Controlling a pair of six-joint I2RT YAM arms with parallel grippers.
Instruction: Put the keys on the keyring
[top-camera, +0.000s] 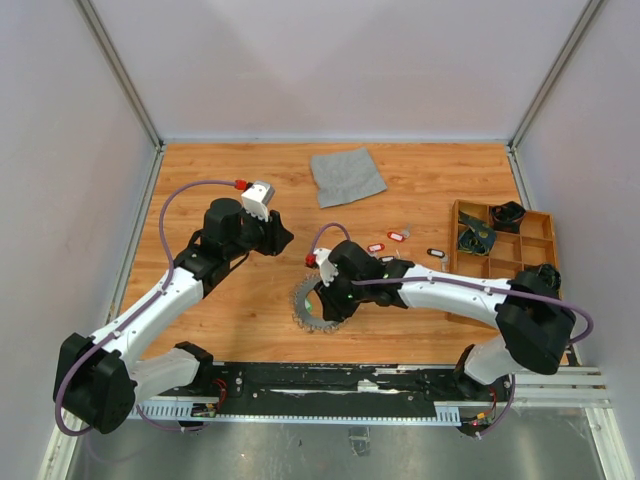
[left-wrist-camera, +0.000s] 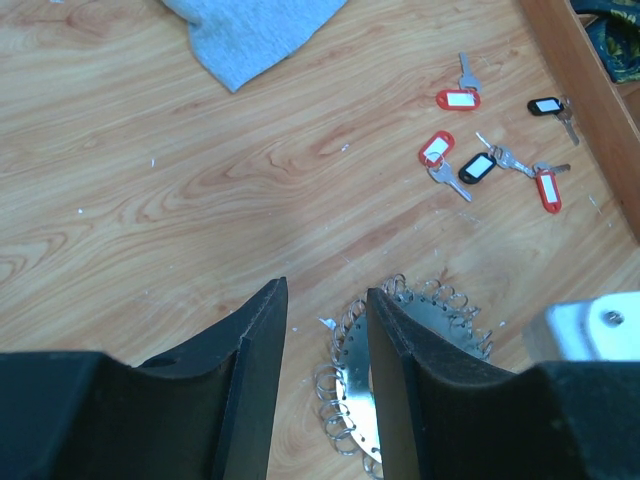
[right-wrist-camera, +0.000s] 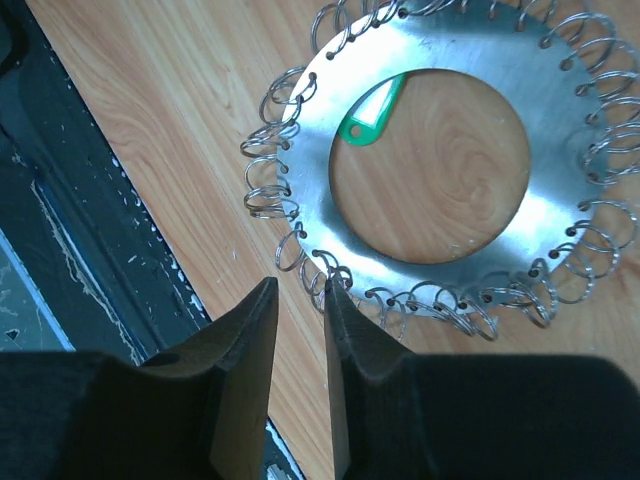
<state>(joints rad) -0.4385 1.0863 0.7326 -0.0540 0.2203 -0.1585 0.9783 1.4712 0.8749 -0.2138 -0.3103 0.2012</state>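
Right gripper (right-wrist-camera: 300, 300), jaws narrowly parted and holding nothing, stands at the wire-loop fringe of the large silvery metal keyring (right-wrist-camera: 555, 235) lying flat on the wooden table (right-wrist-camera: 180, 120), a green plastic tag (right-wrist-camera: 370, 115) showing in its hole; left gripper (left-wrist-camera: 325, 310), part open and empty, hangs above it, with small silver red- and black-tagged keys (left-wrist-camera: 477, 168) scattered beyond.

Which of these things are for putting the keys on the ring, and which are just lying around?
For the job:
- keyring
- green key tag, showing in the ring's hole
- red- and black-tagged keys, lying loose

Just lying about:
- grey cloth
- wooden tray
- black parts in the tray
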